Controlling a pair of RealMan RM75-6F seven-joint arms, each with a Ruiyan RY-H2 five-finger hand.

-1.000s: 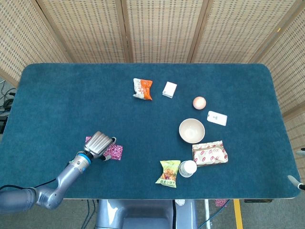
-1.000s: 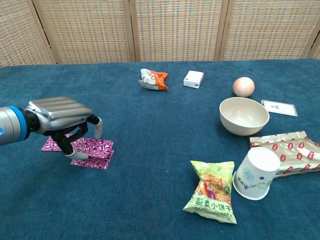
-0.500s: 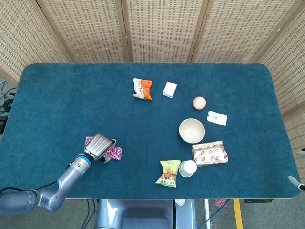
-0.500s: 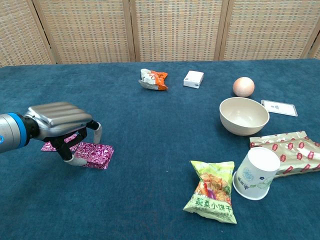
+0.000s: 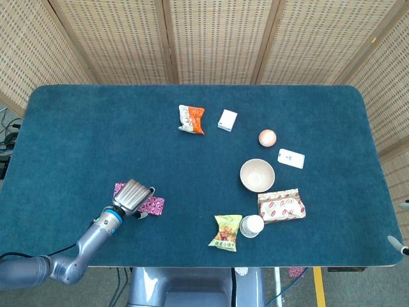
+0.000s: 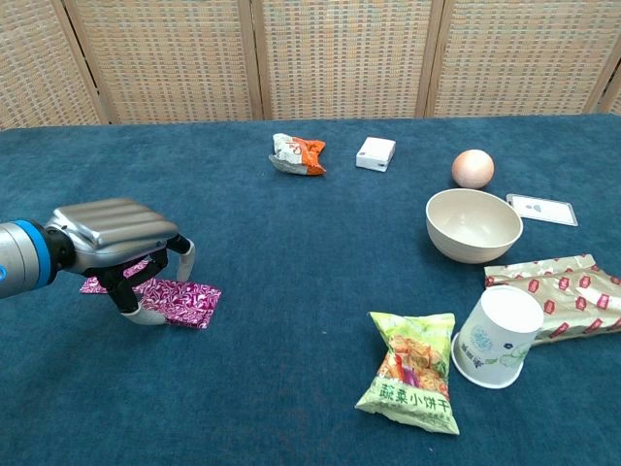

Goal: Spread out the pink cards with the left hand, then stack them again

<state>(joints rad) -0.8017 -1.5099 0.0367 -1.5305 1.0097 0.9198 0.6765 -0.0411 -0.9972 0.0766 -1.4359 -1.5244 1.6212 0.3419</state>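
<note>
Fingers of the left hand (image 6: 121, 233) curled downward, tips resting on the pink cards (image 6: 182, 301), which lay overlapped on the blue table (image 6: 291, 272) near its front-left edge.

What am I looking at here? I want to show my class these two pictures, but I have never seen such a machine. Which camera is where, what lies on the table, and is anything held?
It is a two-armed robot with metal hands, steered by a person. Both cameras are the robot's own: the head view looks down on the blue table, the chest view looks across it. The right hand's fingertips just show at the head view's right edge; the left hand has its fingers curled down over the pink cards, touching them, not lifting. Also on the table: a bowl, a tipped cup, an egg, three snack packs and a white box.
</note>
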